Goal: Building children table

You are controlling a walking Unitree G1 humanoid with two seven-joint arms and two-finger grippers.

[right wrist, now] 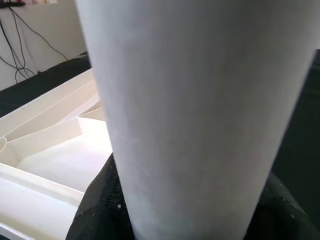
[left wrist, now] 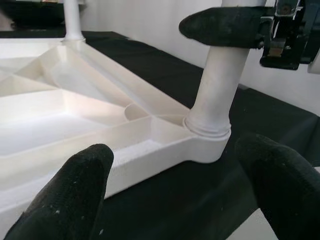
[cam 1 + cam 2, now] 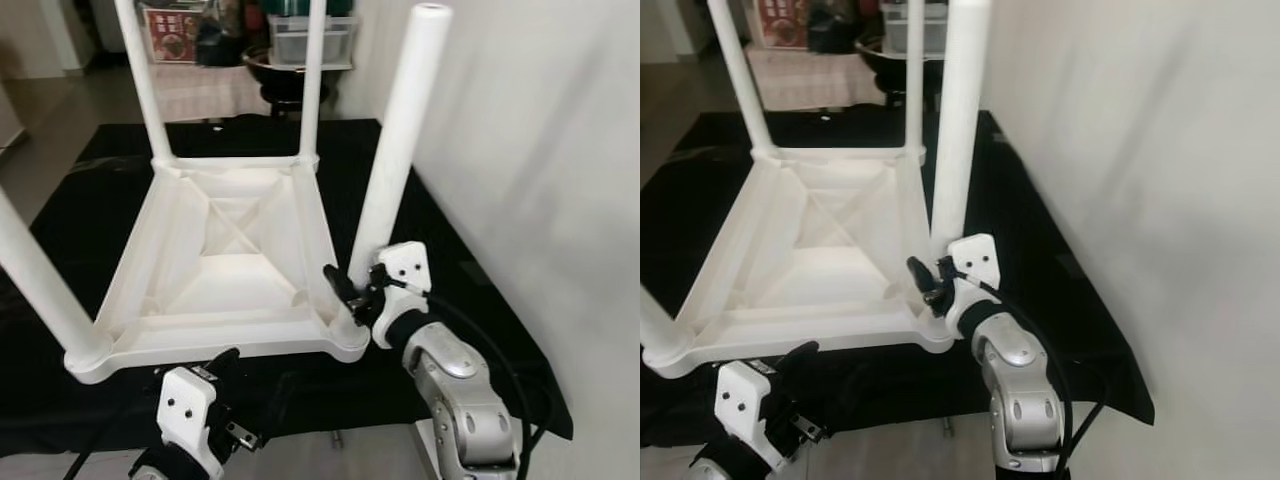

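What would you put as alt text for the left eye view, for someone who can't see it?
An upside-down white plastic children's table lies on a black mat, its legs pointing up, while the robot's right gripper clamps the base of the near right leg at its corner socket. The left gripper hovers open just in front of the table's near edge.

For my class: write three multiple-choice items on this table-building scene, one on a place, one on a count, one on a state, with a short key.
1. Where does the right gripper grip?
A. a far leg
B. the near right leg, low by its socket
C. the black mat

2. How many legs stand on the upturned white table?
A. two
B. three
C. four

3. The left gripper is:
A. open, holding nothing
B. shut on a leg
C. shut on the mat

Key: 1 B, its fingers clasp that leg's base; 2 C, one leg rises at each corner; 3 A, its fingers stand apart before the table's corner.
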